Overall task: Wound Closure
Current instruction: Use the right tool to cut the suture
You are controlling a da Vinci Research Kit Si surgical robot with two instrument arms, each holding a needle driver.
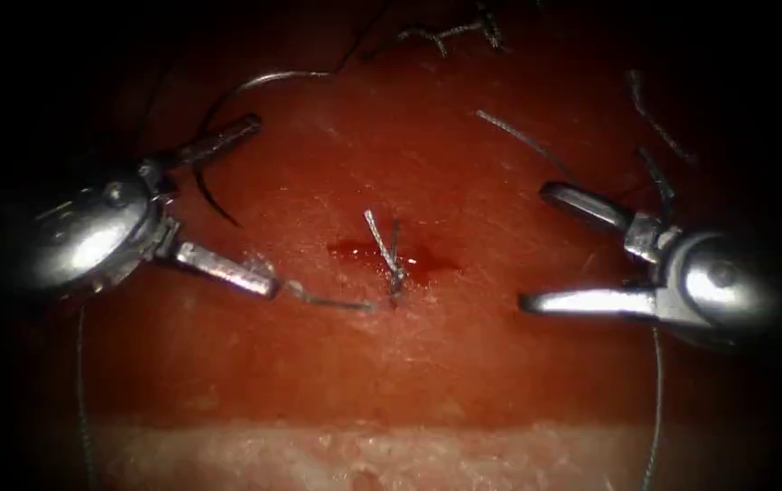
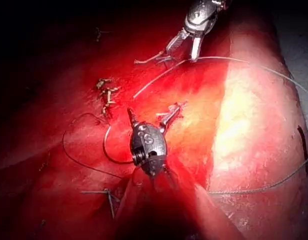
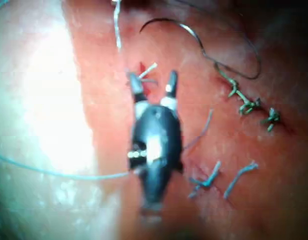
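Tissue (image 1: 464, 364): left claw (image 1: 264, 205) wide open, needle (image 1: 214, 195) between; right claw (image 1: 532, 245) open, empty.

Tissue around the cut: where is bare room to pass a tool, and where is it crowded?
Bare tissue lies below the cut, between both open, empty tools and the pale edge. Crowded: the needle lies free by the left tool; cut thread ends lie above the right tool.

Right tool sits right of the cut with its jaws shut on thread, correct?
No. In the endoscope view the right tool sits right of the cut with jaws open, empty; left tool open too, needle lying beside it.
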